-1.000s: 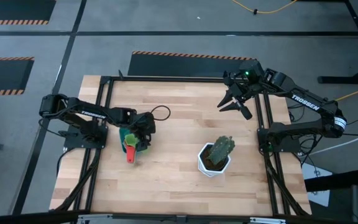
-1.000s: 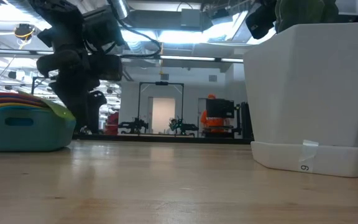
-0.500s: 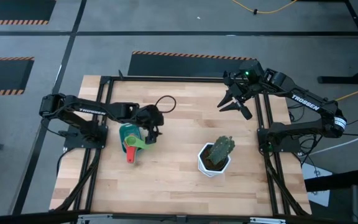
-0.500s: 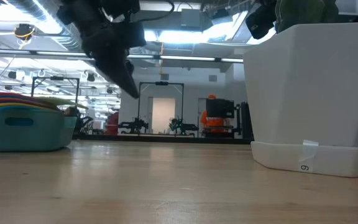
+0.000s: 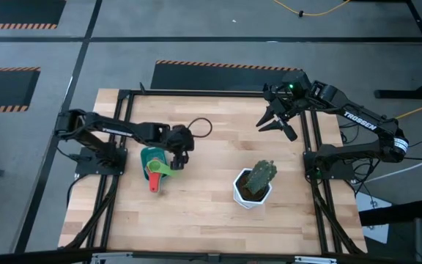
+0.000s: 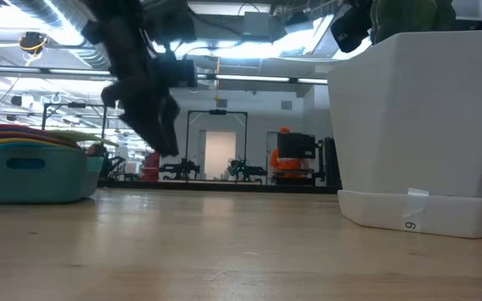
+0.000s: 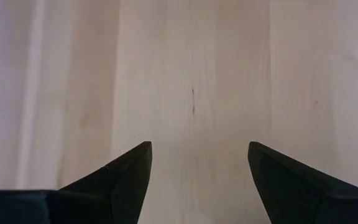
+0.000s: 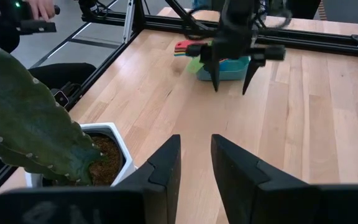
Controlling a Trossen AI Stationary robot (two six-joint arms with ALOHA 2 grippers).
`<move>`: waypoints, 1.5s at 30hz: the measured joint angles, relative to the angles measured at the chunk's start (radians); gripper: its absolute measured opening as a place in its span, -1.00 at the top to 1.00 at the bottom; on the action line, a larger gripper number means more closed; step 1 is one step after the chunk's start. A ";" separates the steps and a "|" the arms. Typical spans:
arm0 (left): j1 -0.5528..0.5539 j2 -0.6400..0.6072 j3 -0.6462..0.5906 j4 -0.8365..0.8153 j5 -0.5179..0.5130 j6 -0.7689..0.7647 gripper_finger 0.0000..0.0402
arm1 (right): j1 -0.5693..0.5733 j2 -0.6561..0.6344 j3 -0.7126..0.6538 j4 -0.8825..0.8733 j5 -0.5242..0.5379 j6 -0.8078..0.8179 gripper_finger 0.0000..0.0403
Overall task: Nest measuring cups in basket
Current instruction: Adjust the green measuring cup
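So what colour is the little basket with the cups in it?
The basket is teal, clearest in the low view.

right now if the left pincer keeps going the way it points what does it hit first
The bare wooden table. The left pincer points down at an angle, open and empty, beside the basket of nested measuring cups; nothing lies between it and the wood.

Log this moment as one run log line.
left gripper: open, empty, beside basket | measuring cups: nested in basket | right gripper: parked far edge, empty
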 joint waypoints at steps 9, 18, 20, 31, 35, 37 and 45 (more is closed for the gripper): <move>-0.007 0.073 -0.001 -0.050 0.164 0.003 -0.30 | 0.000 0.000 0.000 -0.008 0.000 0.000 0.53; -0.080 0.073 -0.001 -0.178 0.184 -0.001 -0.30 | 0.000 0.000 0.000 -0.009 0.000 0.000 0.53; -0.100 0.073 -0.001 -0.177 0.185 -0.001 -0.30 | 0.000 0.000 0.000 -0.009 0.000 0.000 0.53; -0.139 0.067 -0.001 -0.178 0.191 -0.034 -0.30 | 0.000 0.000 0.000 -0.010 0.000 0.000 0.53; -0.142 0.067 0.011 -0.188 0.204 -0.035 -0.30 | 0.000 0.000 0.000 -0.011 0.000 0.000 0.53; -0.146 0.067 0.032 -0.213 0.210 -0.035 -0.30 | 0.000 0.000 0.000 -0.011 0.000 0.000 0.53; -0.164 0.067 0.136 -0.370 0.208 -0.034 -0.30 | 0.000 0.000 0.000 -0.011 0.000 0.000 0.53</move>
